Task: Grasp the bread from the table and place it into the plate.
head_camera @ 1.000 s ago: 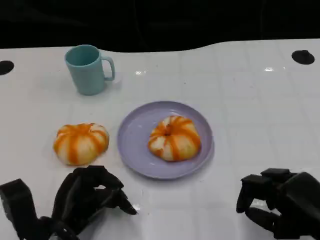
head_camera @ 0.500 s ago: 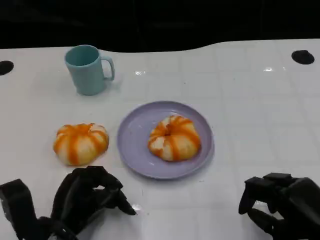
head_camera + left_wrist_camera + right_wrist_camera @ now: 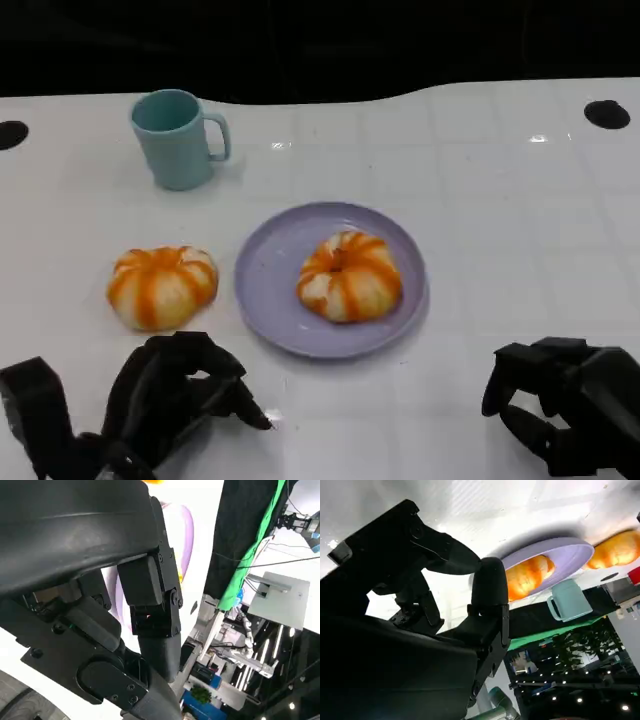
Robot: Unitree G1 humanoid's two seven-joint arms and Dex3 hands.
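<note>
Head view: two striped orange buns on the white table [image 3: 520, 220]. One bun [image 3: 349, 276] sits inside the lilac plate [image 3: 270, 290], right of its centre. Second bun [image 3: 161, 285] lies on the bare table just left of the plate, apart from the rim. Teal mug [image 3: 175, 138] stands upright, well behind.

Left hand [image 3: 175, 400] low at the near edge, just in front of the second bun, not touching it; fingers curled in, nothing held. Right hand [image 3: 560, 405] near the lower right corner, well away from the plate, fingers bent and closed, empty.

Judgement: half done. One bread placed; the loose one is not yet grasped, lifted or carried over the rim.
</note>
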